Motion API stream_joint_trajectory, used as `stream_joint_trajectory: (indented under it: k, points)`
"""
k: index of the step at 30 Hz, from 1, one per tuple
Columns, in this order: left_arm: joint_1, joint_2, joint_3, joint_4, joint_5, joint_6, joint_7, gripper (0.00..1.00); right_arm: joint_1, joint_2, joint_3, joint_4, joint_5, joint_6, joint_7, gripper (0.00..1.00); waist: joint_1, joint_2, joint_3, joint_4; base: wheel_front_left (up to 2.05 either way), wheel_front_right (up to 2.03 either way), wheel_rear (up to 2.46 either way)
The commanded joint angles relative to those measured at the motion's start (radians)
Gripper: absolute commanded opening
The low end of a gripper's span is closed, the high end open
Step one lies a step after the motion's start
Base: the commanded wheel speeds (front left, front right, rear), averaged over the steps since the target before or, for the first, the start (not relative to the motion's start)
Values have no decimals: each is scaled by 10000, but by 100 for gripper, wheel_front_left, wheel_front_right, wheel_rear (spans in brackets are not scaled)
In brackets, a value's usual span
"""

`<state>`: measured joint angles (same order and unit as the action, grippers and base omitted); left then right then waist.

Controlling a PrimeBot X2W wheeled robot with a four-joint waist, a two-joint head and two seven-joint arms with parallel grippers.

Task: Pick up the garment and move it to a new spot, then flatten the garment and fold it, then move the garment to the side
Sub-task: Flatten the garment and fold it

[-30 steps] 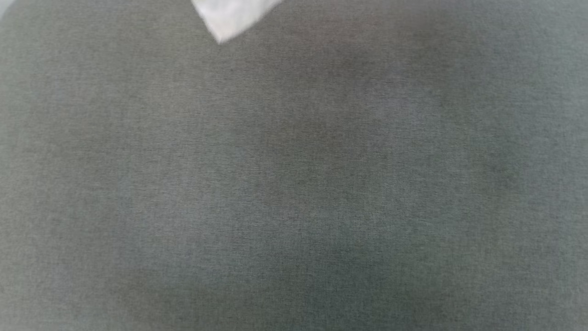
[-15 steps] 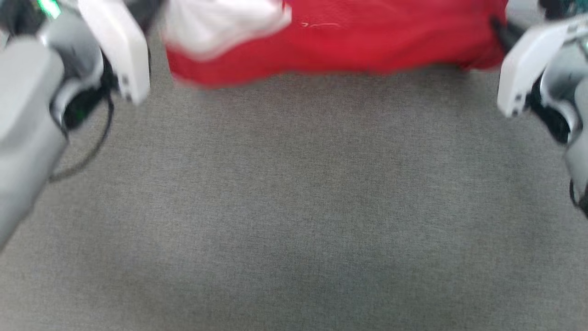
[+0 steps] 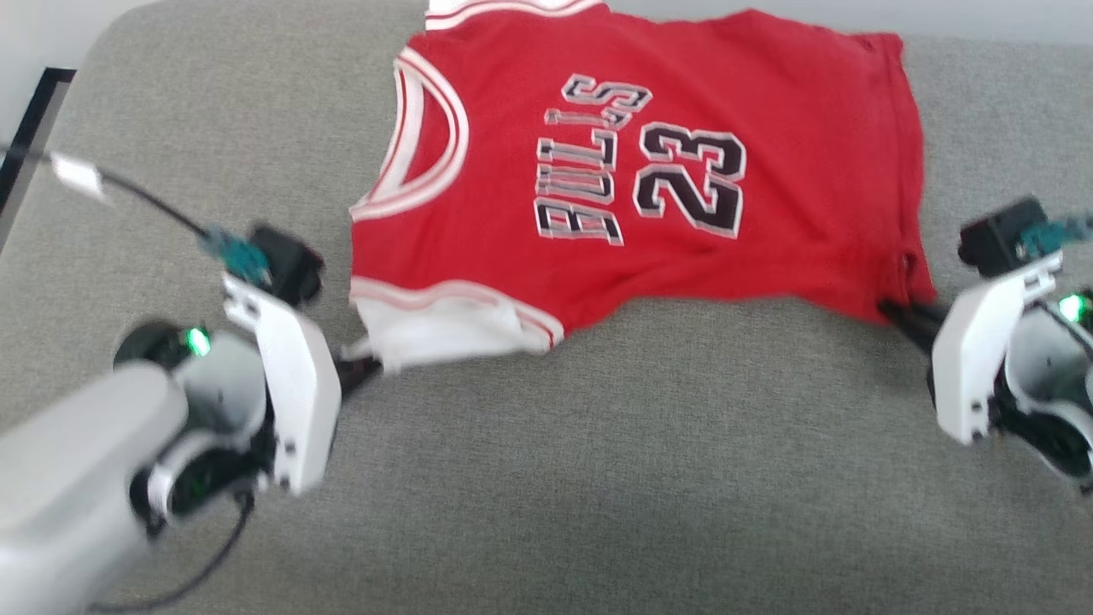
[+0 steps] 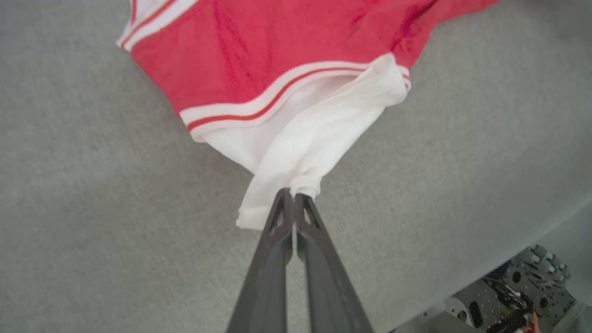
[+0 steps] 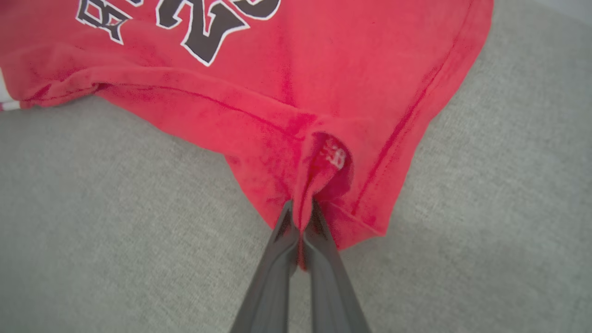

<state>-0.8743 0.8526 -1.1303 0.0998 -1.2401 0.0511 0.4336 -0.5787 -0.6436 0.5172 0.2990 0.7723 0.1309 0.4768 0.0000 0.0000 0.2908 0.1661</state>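
Now the garment [image 3: 683, 248] lies chest-up on the grey upholstered surface [image 3: 649, 478], lettering readable and body mostly spread, with its two near corners bunched. The left gripper [image 4: 291, 196] is clamped on the tip of the white sleeve [image 4: 323, 134], which is twisted into a narrow roll at the pinch. The right gripper [image 5: 303, 210] is clamped on the red hem corner [image 5: 323, 180], where a small fold of cloth puckers. This looks like the flattening step. To do it well, both arms should draw their corners gently apart and toward the robot, low over the surface, so the slack along the near edge goes out without dragging the whole shirt. The pull should be even, since a harder tug on one side would likely skew the body. Each corner wants laying down flat before release, or the rolled sleeve and puckered hem will probably settle into creases.
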Motion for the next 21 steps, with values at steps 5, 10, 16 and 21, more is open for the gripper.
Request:
stream_joint_trajectory:
  k: [5, 10, 16, 21]
  points:
    - [1000, 698, -339, -1622, -337, 1070, 455, 0, 1348, -488, -151, -1150, 439, -1, 638, 0, 0, 0, -143, 67, 0, 0, 0]
    - [1732, 1263, -668, -2840, -575, 1809, 825, 0, 2563, -965, -196, -2087, 871, -3, 1209, 0, 0, 0, -422, 60, 0, 0, 0]
    - [2432, 2034, -984, -3943, -1029, 2674, 1590, 0, 3679, -1688, -236, -3185, 1441, -1, 1838, 0, 0, 0, -607, -8, 0, 0, 0]
    - [2568, 2461, -973, -4577, -1019, 3056, 1768, 0, 4289, -2037, -577, -3740, 1765, -3, 1796, 0, 0, 0, -591, -89, 0, 0, 0]
